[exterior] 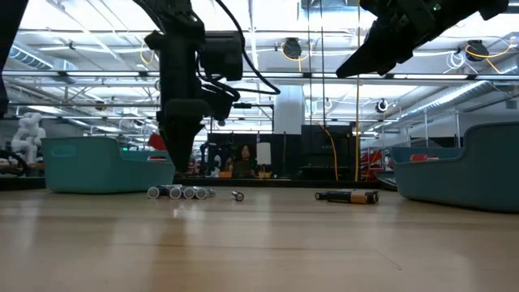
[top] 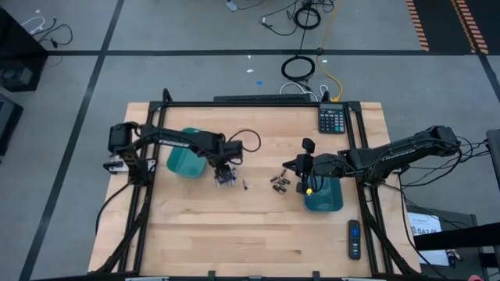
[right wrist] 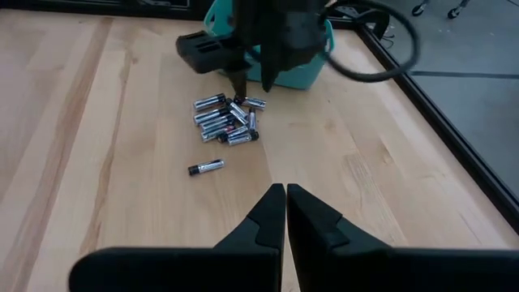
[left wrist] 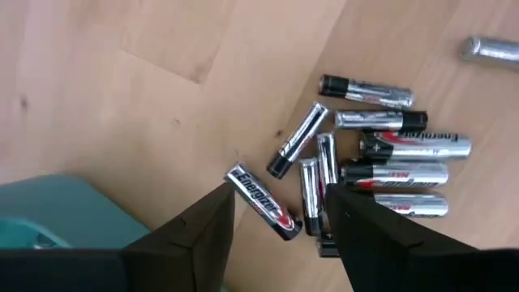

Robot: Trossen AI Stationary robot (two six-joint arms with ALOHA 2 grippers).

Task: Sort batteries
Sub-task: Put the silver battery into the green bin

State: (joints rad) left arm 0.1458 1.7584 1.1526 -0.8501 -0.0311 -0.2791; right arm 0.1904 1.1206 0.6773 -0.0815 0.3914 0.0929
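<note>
Left gripper (left wrist: 276,223): I see its fingers (left wrist: 199,235) spread apart, hanging just above the silver batteries, with one cell lying between the tips. In the high view it sits just beside the left tray.
Right gripper (right wrist: 285,212): I read its fingers pressed together with nothing between them. It hangs above the table at the far left corner of the right tray, pointing toward the left arm.
Silver batteries (top: 226,179): a loose cluster on the table beside the left tray, lying at mixed angles, several touching. The labels show silver bodies with black ends.
Stray battery (right wrist: 205,168): one silver cell lies alone, a little apart from the cluster, toward the table's middle.
Dark batteries (top: 280,183): a small group near the table's centre, just left of the right gripper, well apart from the silver ones.
Left tray (top: 181,161): teal, partly under the left arm.
Right tray (top: 328,200): teal, partly under the right arm.
Calculator (top: 332,119): at the far right of the table.
Remote (top: 354,238): at the near right edge.
Table (top: 195,226): light wood.
</note>
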